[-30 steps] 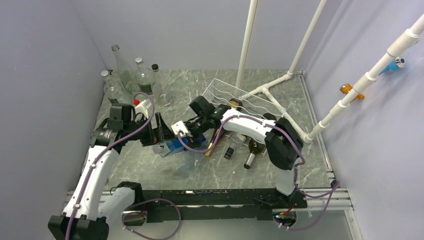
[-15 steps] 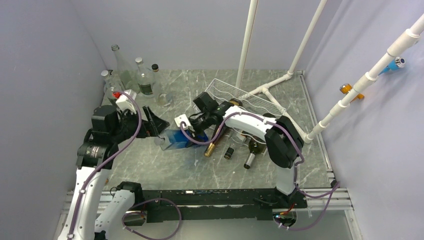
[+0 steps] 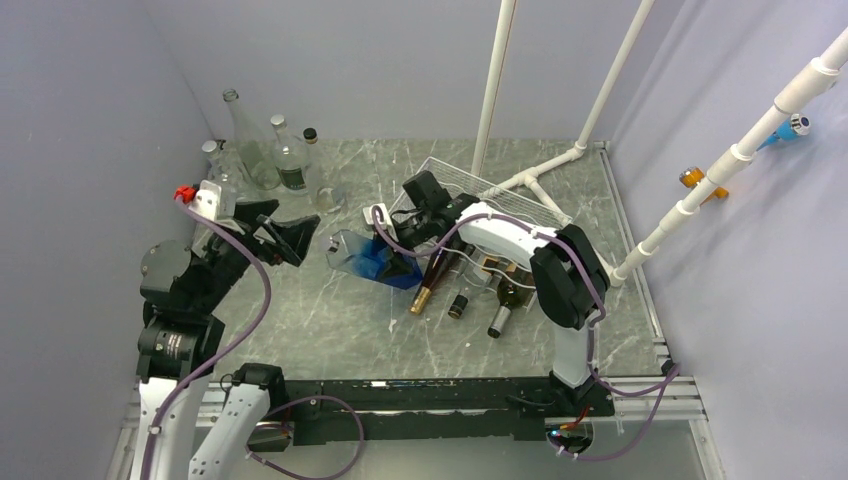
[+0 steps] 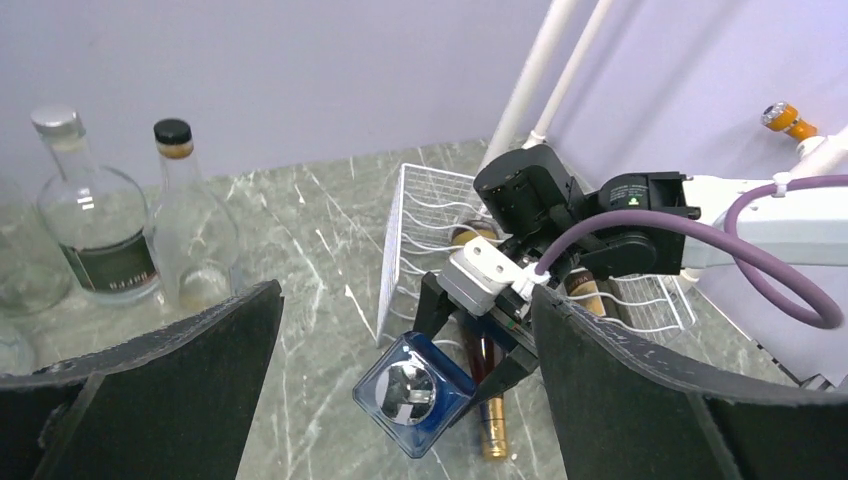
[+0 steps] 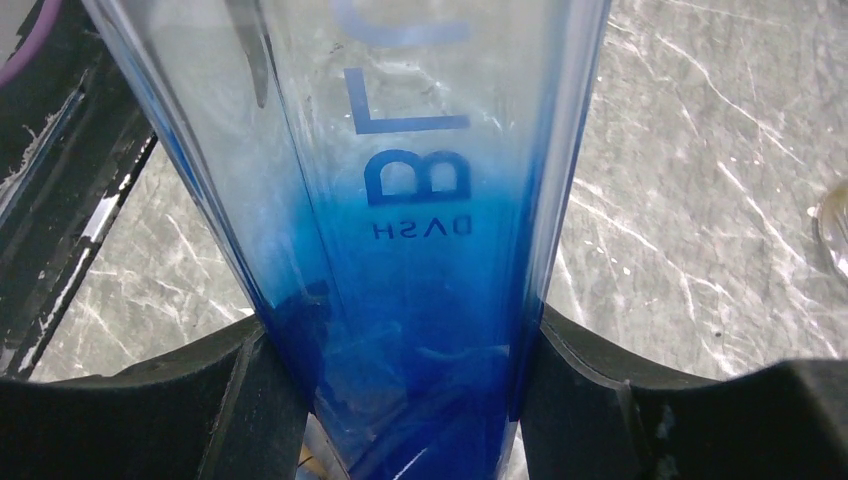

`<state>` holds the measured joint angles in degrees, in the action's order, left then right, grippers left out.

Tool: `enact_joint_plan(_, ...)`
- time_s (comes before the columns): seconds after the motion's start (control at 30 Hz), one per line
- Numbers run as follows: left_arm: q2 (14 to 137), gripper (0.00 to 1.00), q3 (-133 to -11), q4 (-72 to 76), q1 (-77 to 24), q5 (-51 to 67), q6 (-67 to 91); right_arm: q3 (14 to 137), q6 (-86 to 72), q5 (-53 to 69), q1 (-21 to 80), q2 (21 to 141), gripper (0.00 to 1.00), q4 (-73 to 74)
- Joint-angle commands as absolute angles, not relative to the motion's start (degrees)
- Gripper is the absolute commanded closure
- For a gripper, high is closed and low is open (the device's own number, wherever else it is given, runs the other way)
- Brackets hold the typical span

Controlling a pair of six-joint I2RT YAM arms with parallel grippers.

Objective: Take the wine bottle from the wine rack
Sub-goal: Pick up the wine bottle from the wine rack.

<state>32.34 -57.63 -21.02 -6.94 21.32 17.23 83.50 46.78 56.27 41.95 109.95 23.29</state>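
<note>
Your right gripper (image 5: 410,345) is pinching the blue bottle (image 4: 412,392): one black finger presses each flat side of its square glass body, down at the deep-blue end. The bottle is tilted, its base pointing left towards your other arm (the left wrist view looks straight at that base). It lies outside the wine rack (image 3: 452,176), just left of the rack's near-left corner and over the marble table (image 3: 330,330). Whether the glass touches the tabletop, you cannot tell from these views.

Your left gripper (image 3: 290,232) stands spread wide with nothing between its fingers. It sits to the left of the blue bottle, apart from it, with its jaws turned towards the bottle's base.

A dark bottle with a gold cap (image 3: 428,282) lies on the table just near of your right gripper, its cap towards you, and more bottles lie beside it to the right. Several clear bottles (image 3: 262,152) stand upright in the far-left corner.
</note>
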Motion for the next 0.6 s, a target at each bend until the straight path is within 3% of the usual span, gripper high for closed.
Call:
enact_joint_plan(0.0,31.48,0.01,-57.44,-13.43,-6.94,24.95,14.81,83.96,42.04,63.15,40.93,108.63,1.0,14.89)
enact_joint_plan(0.57,23.01,0.01,-47.58,-12.81,-6.94,17.86,28.85,82.53,29.61,64.72,38.94,109.22,1.0,5.51)
